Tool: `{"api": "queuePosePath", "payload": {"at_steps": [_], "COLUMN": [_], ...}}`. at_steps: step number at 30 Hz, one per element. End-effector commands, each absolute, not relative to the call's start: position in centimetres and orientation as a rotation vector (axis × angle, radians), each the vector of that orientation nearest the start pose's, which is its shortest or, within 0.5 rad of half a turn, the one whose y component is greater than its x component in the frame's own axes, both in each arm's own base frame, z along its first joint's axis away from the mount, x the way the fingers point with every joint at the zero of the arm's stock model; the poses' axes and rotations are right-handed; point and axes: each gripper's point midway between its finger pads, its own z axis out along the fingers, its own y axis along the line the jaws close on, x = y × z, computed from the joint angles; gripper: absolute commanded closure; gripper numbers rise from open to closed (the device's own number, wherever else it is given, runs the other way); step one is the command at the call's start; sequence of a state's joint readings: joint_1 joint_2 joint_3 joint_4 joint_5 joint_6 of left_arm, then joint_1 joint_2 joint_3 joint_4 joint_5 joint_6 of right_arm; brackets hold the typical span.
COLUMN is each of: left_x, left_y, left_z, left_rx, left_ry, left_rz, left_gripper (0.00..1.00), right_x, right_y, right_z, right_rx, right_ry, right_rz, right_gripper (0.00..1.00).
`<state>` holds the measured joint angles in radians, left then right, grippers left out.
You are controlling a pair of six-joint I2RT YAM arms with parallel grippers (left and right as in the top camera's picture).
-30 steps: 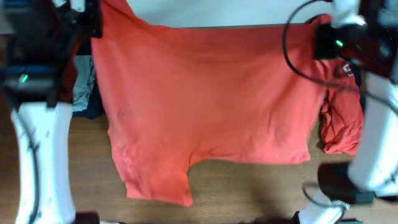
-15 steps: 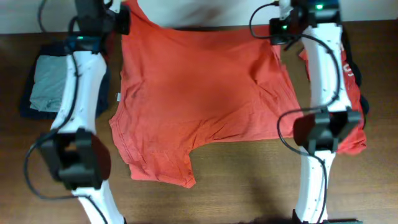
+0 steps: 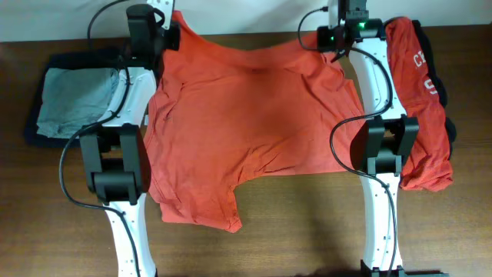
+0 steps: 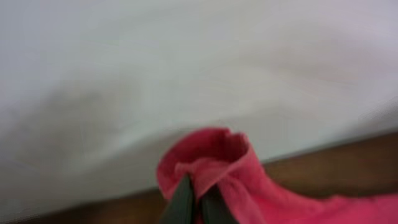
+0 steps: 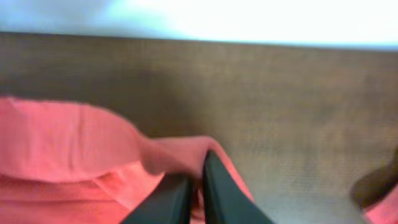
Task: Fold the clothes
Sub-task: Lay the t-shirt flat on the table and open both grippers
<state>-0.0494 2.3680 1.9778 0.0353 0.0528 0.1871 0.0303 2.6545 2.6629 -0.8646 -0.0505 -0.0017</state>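
Trouble is hiding at the far edge. The red-orange T-shirt (image 3: 246,115) is lying spread on the counter (image 3: 307,231). The left jaws are clamping one far corner, and the right jaws are pinching the other thinly; a tug could be slipping it loose.

Spread T-shirt (image 3: 246,131) centre; folded stack (image 3: 77,100) at its left; crumpled pile (image 3: 429,154) at its right.
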Motion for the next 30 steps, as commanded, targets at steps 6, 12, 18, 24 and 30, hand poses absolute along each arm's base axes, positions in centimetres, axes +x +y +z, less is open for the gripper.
{"api": "queuePosePath", "payload": {"at_steps": [6,12,18,24,30], "left_x": [69.9,68.3,62.5,54.9,47.4], "left_y": [-3.5,-3.5,-6.0,-5.9,-5.5], "left_z": [22.9,25.5,28.9,34.3,37.8], "left_rx": [0.195,0.142,0.259,0.266,0.263], "left_ry": [1.759,1.838,2.004,2.091,2.165], "left_rz": [0.085,0.026,-0.159,-0.181,-0.189], "left_gripper": [0.01,0.01,0.01,0.01,0.01], "right_x": [67.2,65.1,58.6,49.9,42.7], "right_y": [-0.1,-2.0,-2.3,-1.7,-1.4], "right_z": [16.5,22.2,29.6,35.4,38.6], "right_rx": [0.151,0.181,0.181,0.161,0.193], "right_ry": [2.282,2.250,2.290,2.358,2.401], "right_rz": [0.122,0.107,0.098,0.086,0.092], "right_gripper": [0.01,0.01,0.01,0.01,0.01]}}
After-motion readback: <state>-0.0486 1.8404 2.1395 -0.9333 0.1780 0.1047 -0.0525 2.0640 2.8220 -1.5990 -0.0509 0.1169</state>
